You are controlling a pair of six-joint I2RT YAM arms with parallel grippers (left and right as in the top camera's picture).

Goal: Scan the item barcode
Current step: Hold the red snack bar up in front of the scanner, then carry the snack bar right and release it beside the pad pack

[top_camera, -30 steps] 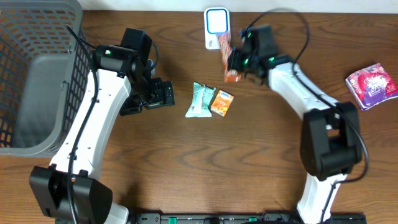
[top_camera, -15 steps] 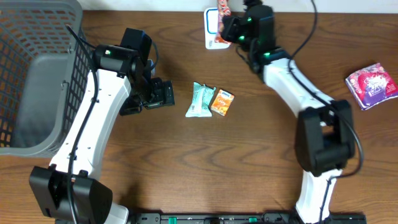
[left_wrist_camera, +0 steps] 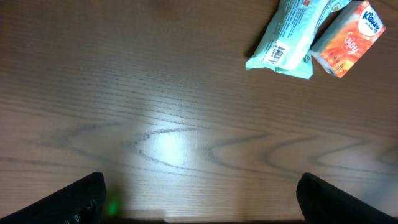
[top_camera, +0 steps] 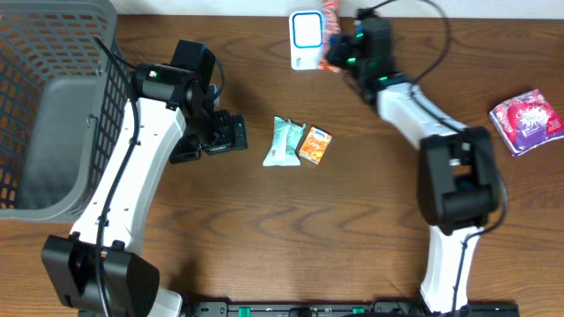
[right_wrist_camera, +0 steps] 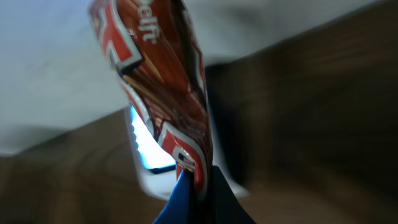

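Right gripper [top_camera: 337,55], overhead: pressed together on a red crinkled snack packet [top_camera: 330,16], held just beside a white scanner with a blue-lit screen [top_camera: 306,37].
Left gripper [top_camera: 231,134], overhead: spread, nothing held.
Left wrist: a teal wrapped packet [left_wrist_camera: 289,37] and an orange tissue pack [left_wrist_camera: 345,37] are seen touching on the brown wooden table [left_wrist_camera: 155,93].
Right wrist: the packet is pinched at its lower end, with the scanner behind it.

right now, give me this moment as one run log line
right gripper: shut on snack packet, at scanner | left gripper: open, empty, above table | green packet, tissue pack: on table
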